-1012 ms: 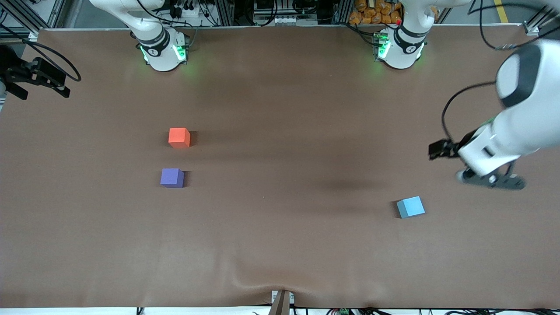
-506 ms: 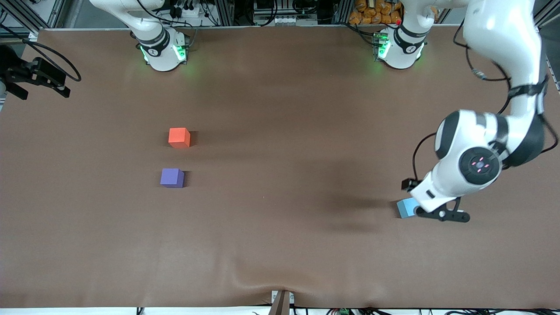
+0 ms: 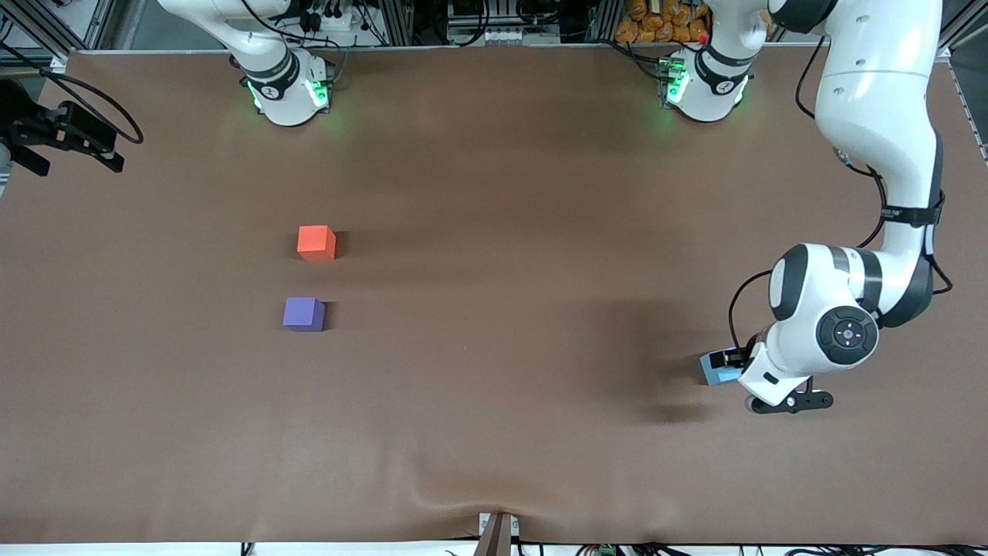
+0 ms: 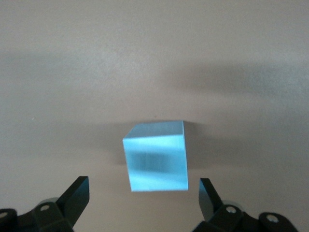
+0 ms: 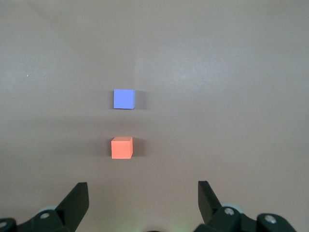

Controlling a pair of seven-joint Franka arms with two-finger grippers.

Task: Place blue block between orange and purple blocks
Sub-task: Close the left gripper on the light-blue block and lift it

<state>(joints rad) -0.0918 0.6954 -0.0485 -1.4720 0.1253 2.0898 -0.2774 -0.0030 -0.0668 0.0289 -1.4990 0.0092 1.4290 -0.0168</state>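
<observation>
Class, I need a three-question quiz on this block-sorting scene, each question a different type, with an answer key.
1. True or false: the left gripper has its fingers open on either side of the blue block.
2. Which lies nearer the front camera: (a) orange block or (b) purple block?
3. Fill in: the blue block rests on the ____.

Key: 1 true; 2 b; 3 table.

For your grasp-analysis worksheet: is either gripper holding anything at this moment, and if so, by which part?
Nothing is held. The left gripper is open over the blue block, its fingers apart from the block's sides. The right gripper waits open.
</observation>
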